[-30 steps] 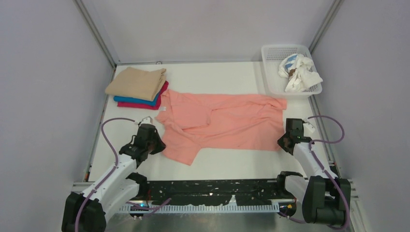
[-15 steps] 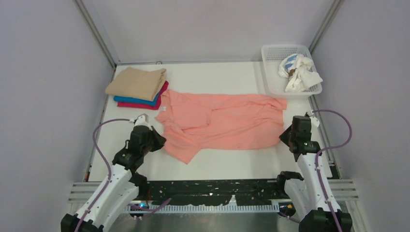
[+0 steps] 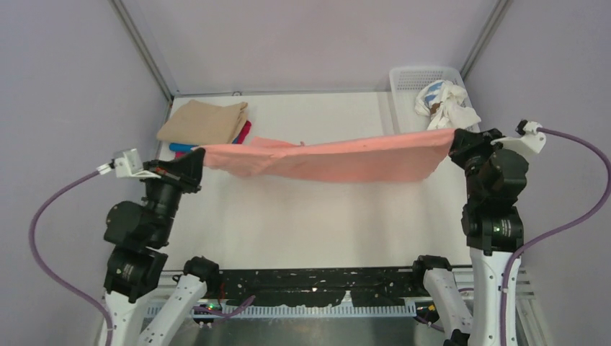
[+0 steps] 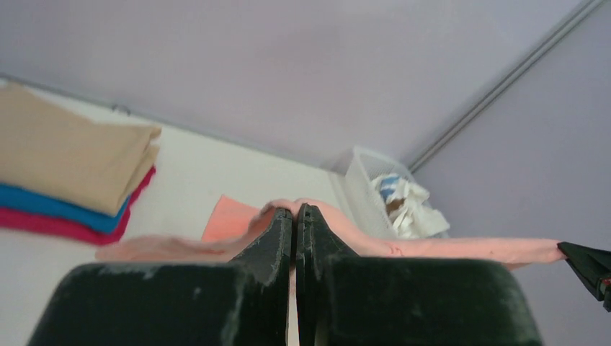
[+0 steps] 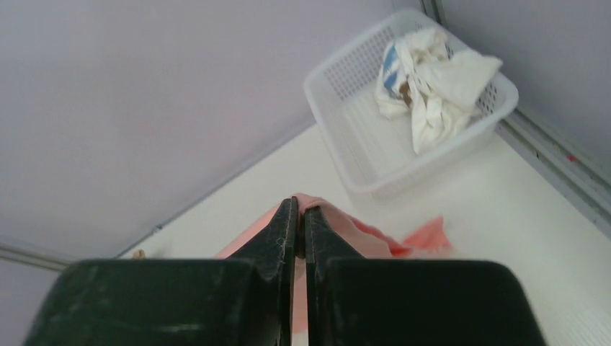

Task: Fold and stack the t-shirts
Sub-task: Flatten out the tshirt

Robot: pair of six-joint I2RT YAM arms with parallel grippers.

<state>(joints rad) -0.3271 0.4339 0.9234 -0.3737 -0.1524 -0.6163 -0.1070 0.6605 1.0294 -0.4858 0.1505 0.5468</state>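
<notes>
Here, the salmon-pink t-shirt point(image 3: 331, 160) hangs stretched in the air.
The left gripper point(image 3: 199, 157) is closed tight on one end of the shirt. The right gripper point(image 3: 455, 142) is closed tight on the other end, so the cloth spans above the white table point(image 3: 324, 223). At the far left, the tan t-shirt point(image 3: 205, 121) lies folded on the bright blue t-shirt point(image 4: 43, 203) and the magenta t-shirt point(image 4: 36, 222). A white basket point(image 3: 403, 108) with crumpled white cloth point(image 3: 445, 108) stands at the far right.

I log the salmon-pink t-shirt point(image 3: 339, 160) as plain. Far left: tan shirt point(image 3: 205, 121), bright blue shirt point(image 4: 50, 204), magenta shirt point(image 4: 50, 225), all plain. Far-right basket point(image 3: 411, 76) white mesh; its cloth point(image 3: 447, 108) white with blue.
</notes>
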